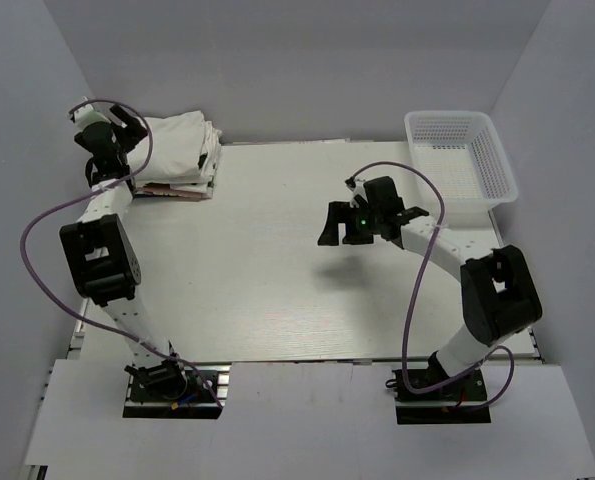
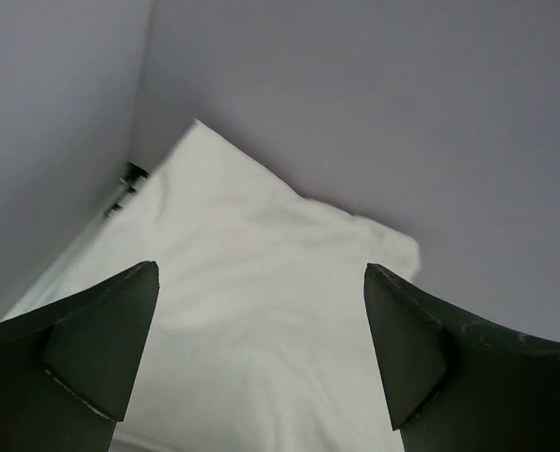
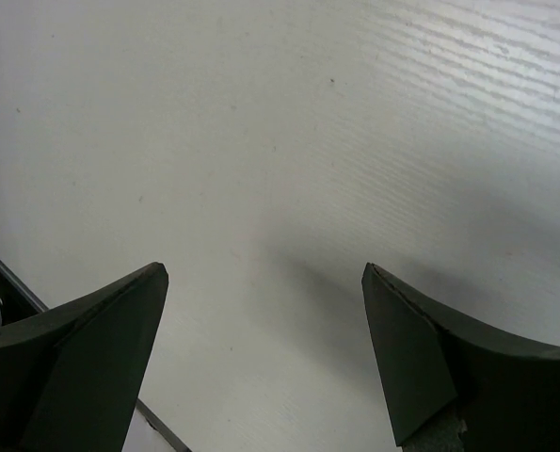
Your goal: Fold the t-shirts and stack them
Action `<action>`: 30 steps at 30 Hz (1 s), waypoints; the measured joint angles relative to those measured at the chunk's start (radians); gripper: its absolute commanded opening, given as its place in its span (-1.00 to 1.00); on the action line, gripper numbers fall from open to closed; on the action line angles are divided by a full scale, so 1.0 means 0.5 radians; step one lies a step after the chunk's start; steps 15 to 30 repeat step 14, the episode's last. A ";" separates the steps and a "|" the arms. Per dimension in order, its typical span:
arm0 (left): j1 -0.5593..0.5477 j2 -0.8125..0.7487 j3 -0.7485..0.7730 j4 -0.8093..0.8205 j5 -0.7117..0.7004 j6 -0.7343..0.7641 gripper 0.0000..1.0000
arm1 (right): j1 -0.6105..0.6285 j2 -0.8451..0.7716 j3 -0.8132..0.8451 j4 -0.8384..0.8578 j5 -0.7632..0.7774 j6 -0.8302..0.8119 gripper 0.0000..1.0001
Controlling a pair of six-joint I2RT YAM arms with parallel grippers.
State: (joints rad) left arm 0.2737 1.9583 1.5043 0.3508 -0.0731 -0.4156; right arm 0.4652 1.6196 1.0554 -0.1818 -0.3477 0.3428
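Observation:
A stack of folded whitish t-shirts (image 1: 182,150) lies at the table's back left corner; a darker printed edge shows at its bottom. The tee with green sleeves cannot be made out as such. My left gripper (image 1: 129,128) is open and empty, right at the stack's left side. In the left wrist view the top white shirt (image 2: 251,282) fills the space ahead of the open left gripper (image 2: 261,348). My right gripper (image 1: 339,218) is open and empty, hovering over the bare table right of centre. In the right wrist view the right gripper (image 3: 261,348) has only tabletop (image 3: 289,141) between its jaws.
A white plastic mesh basket (image 1: 497,160) stands at the back right corner; nothing shows inside it. Grey walls close in the table at the back and on both sides, near the shirt stack. A purple cable loops from each arm.

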 measured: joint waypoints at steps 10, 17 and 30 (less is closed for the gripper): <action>-0.337 -1.230 -0.842 -0.628 0.448 -0.142 0.98 | 0.000 -0.404 -0.368 0.249 0.019 0.163 0.79; -0.428 -2.004 -1.339 -0.773 0.516 -0.272 0.98 | 0.000 -0.620 -0.558 0.365 0.029 0.229 0.79; -0.428 -2.004 -1.339 -0.773 0.516 -0.272 0.98 | 0.000 -0.620 -0.558 0.365 0.029 0.229 0.79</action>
